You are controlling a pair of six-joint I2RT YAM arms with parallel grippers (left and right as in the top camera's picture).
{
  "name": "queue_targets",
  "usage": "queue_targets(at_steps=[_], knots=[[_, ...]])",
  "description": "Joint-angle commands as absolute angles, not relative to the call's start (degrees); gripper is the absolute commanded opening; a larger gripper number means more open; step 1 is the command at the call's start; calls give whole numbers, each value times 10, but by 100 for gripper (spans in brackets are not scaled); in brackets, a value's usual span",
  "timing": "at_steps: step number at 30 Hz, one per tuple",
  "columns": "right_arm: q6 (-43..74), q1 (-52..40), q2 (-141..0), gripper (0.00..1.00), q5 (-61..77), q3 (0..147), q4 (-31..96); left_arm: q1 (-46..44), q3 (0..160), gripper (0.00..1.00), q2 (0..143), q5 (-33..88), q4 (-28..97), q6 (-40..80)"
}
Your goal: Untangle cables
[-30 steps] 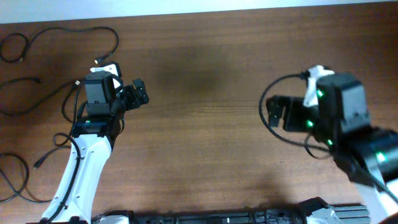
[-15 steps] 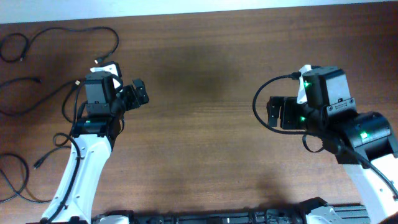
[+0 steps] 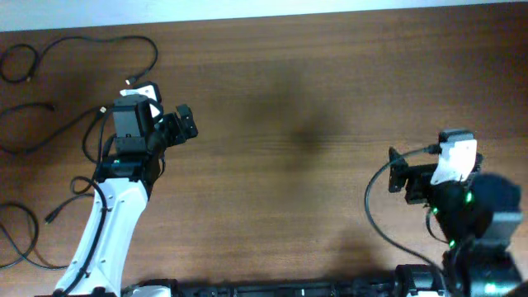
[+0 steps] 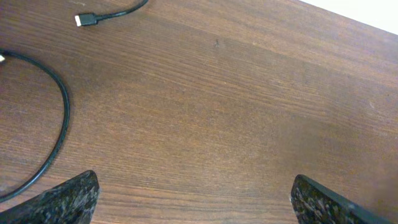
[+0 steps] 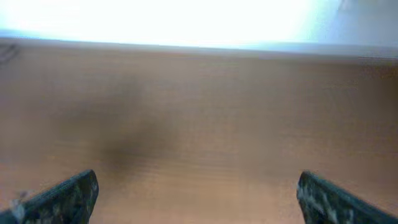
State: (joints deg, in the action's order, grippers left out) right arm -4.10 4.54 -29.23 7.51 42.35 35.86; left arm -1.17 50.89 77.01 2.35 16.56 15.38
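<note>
Several black cables lie spread out on the left part of the wooden table, one looping along the back left, others near the left edge. My left gripper is open and empty, to the right of the cables. In the left wrist view a black cable curves at the left and a cable end with a white plug lies at the top. My right gripper is open and empty over bare table at the right; its view is blurred and shows wood and a bright white area beyond the table edge.
The table's far edge meets a white wall at the back. The right arm's own black cable loops beside it. The base bar runs along the front edge.
My right arm has pulled back towards the front right and its gripper now sits lower in the overhead view. The left arm has not moved. The cables lie as before.
</note>
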Motion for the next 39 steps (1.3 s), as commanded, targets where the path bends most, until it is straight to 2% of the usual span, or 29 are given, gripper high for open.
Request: queue_targets(at_steps=[1, 7, 11, 14, 21, 24, 29, 32, 34, 39], knots=[[-58, 40, -189, 99, 88, 319, 280, -14, 517, 99, 761, 25, 162, 145], [-58, -30, -50, 99, 64, 157, 139, -14, 517, 99, 761, 25, 162, 145], [-56, -38, -5, 99, 55, 111, 102, -14, 517, 99, 761, 25, 162, 145], [-56, -33, -2, 99, 53, 97, 78, -14, 517, 99, 761, 25, 162, 145], [-55, -26, -2, 99, 36, 3, -69, -14, 517, 99, 761, 25, 164, 145], [-55, -10, -2, 99, 37, 3, -57, -14, 517, 99, 761, 25, 167, 145], [-51, 9, -2, 99, 40, 3, 43, -14, 517, 99, 761, 25, 169, 145], [-51, 9, -2, 99, 37, 3, 44, -14, 517, 99, 761, 25, 169, 145], [20, 9, -2, 99, -8, 3, 48, -14, 517, 99, 761, 25, 169, 145], [-3, 8, -2, 99, -5, 3, 48, -14, 517, 99, 761, 25, 169, 145]])
